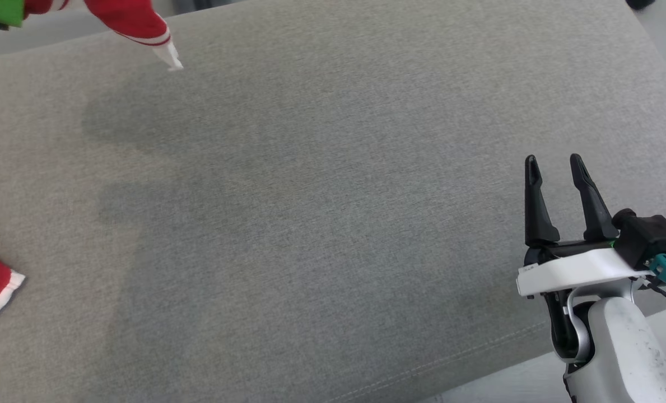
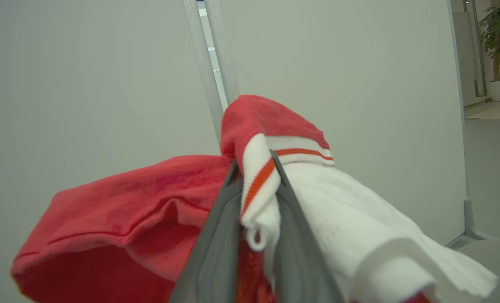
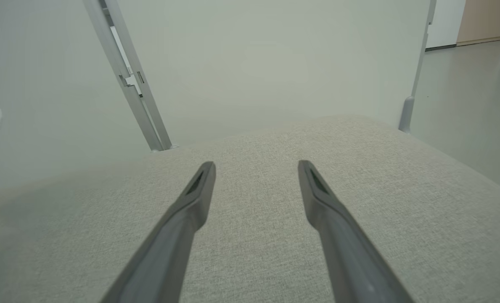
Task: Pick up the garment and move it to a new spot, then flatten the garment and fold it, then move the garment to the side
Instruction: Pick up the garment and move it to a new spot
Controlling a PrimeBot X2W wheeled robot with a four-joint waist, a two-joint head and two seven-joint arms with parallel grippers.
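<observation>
Garment [image 2: 149, 219] of red and white cloth is pinched between the left jaws, which are closed almost together on it. A white band with a red stripe is clamped between the tips. Red cloth is bunched above the tips and draped to one side of them, and white cloth to the other. In the head view the garment [image 1: 131, 19] is seen well apart from the right jaws, which are spread wide with nothing between them, over the grey cushion [image 1: 333, 224].
</observation>
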